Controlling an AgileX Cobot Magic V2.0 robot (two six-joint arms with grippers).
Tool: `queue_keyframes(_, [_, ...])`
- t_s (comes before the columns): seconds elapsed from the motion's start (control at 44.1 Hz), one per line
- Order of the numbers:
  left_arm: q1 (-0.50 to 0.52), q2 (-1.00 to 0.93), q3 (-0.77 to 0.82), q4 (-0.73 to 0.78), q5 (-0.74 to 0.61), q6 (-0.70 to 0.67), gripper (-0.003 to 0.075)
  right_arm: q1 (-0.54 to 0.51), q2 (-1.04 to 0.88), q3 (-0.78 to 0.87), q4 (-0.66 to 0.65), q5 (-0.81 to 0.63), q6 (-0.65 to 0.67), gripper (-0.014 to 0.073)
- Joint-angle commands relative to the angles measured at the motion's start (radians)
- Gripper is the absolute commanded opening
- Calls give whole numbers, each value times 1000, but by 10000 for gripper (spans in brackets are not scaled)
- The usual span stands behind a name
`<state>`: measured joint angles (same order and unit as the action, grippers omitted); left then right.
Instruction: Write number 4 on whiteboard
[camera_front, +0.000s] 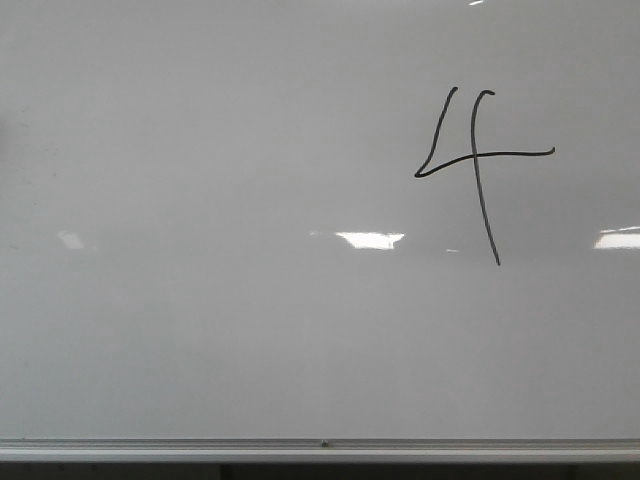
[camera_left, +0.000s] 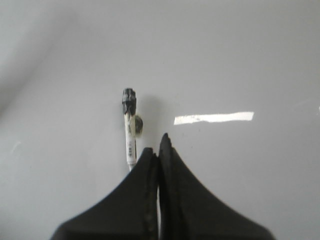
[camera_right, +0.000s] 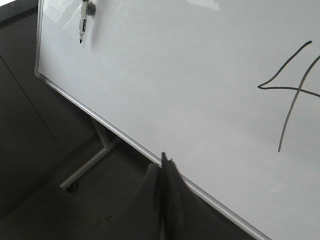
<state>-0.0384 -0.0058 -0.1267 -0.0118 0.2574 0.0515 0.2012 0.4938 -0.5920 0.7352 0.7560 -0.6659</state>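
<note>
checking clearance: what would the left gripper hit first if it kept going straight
Probably the whiteboard itself: the shut left gripper points at its bare surface, with the marker just beside that line. Depth is unclear.

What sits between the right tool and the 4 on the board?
Nothing visible. In the right wrist view the right tool, shut and empty, faces bare whiteboard up to the number 4. The only other item, a marker, hangs on the board far off to the side.

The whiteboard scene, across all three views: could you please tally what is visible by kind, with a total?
Whiteboard: 1
Number 4 drawn in black: 1
Marker stuck to the board: 1
Grippers, left gripper and right gripper, both shut and empty: 2
Board stand leg with a wheel: 1
Total: 6
</note>
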Motion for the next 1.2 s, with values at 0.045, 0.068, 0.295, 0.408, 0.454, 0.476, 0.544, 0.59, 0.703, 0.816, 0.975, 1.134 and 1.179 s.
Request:
queue_keyframes(0.045, [9, -16, 55, 3, -188, -15, -20, -7, 4, -27, 33, -47, 0, -105])
queue_keyframes(0.068, [9, -16, 75, 3, -210, -15, -20, -7, 4, -27, 33, -47, 0, -105])
queue_keyframes(0.295, [9, -16, 140, -20, -245, -24, -20, -7, 4, -27, 33, -47, 0, -105])
queue_keyframes(0.408, [9, -16, 140, -20, -250, -24, -20, -7, 4, -27, 33, -47, 0, -105])
queue_keyframes(0.454, [9, -15, 140, -20, -250, -24, -20, -7, 4, -27, 33, -47, 0, -105])
queue_keyframes(0.476, [9, -15, 140, -20, -250, -24, -20, -7, 4, -27, 33, -47, 0, -105])
queue_keyframes(0.544, [9, -15, 140, -20, -250, -24, -20, -7, 4, -27, 33, -47, 0, -105])
queue_keyframes(0.59, [9, -15, 140, -20, -250, -24, -20, -7, 4, -27, 33, -47, 0, -105])
queue_keyframes(0.703, [9, -15, 140, -20, -250, -24, -20, -7, 4, -27, 33, -47, 0, -105])
queue_keyframes(0.816, [9, -15, 140, -20, -250, -24, -20, -7, 4, -27, 33, -47, 0, -105])
queue_keyframes(0.975, [9, -15, 140, -20, -250, -24, -20, -7, 4, -27, 33, -47, 0, -105])
queue_keyframes(1.134, [9, -15, 140, -20, -250, -24, -20, -7, 4, -27, 33, -47, 0, -105])
queue_keyframes(1.179, [9, -15, 140, -20, -250, -24, -20, -7, 4, -27, 33, -47, 0, -105])
